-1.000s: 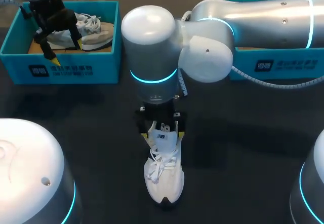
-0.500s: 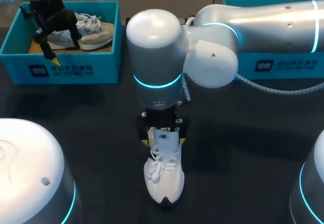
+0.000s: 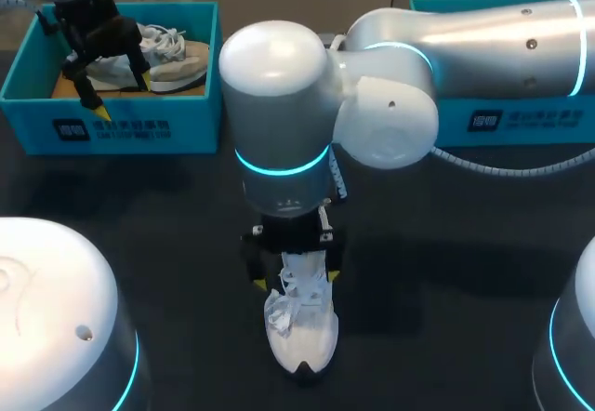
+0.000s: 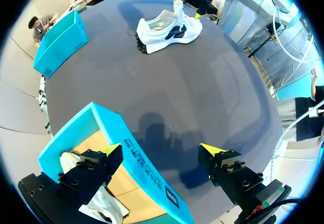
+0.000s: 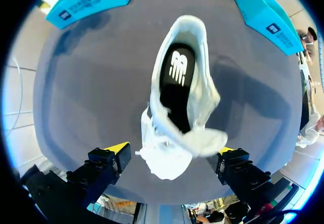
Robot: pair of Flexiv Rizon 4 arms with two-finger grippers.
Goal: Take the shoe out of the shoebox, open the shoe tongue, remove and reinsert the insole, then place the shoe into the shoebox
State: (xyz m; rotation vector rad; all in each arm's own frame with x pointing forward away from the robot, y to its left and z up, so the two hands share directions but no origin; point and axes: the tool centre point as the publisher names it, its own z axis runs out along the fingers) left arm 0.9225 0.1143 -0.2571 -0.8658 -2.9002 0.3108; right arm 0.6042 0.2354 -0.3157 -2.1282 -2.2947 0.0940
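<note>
A white shoe [image 3: 299, 332] lies on the dark table, toe toward the near edge. My right gripper [image 3: 296, 279] hangs open over its laces, one finger on each side and neither touching. From the right wrist view the shoe [image 5: 174, 127] sits under that gripper [image 5: 172, 150]. Its black insole [image 5: 177, 82] shows in the opening and the white tongue [image 5: 205, 143] is flopped out toward the toe. My left gripper [image 3: 116, 90] stays open over the left shoebox [image 3: 112, 132]. In the left wrist view that gripper [image 4: 161, 150] straddles the blue box wall [image 4: 119, 138].
The left shoebox holds another shoe, beige and white [image 3: 172, 53]. A second blue shoebox [image 3: 507, 118] stands at the back right, partly behind my right arm [image 3: 372, 76]. Dark table lies bare on both sides of the white shoe.
My right gripper has moved along the white shoe toward the toe and now covers the tongue that stood between its fingers. The left arm has kept still.
</note>
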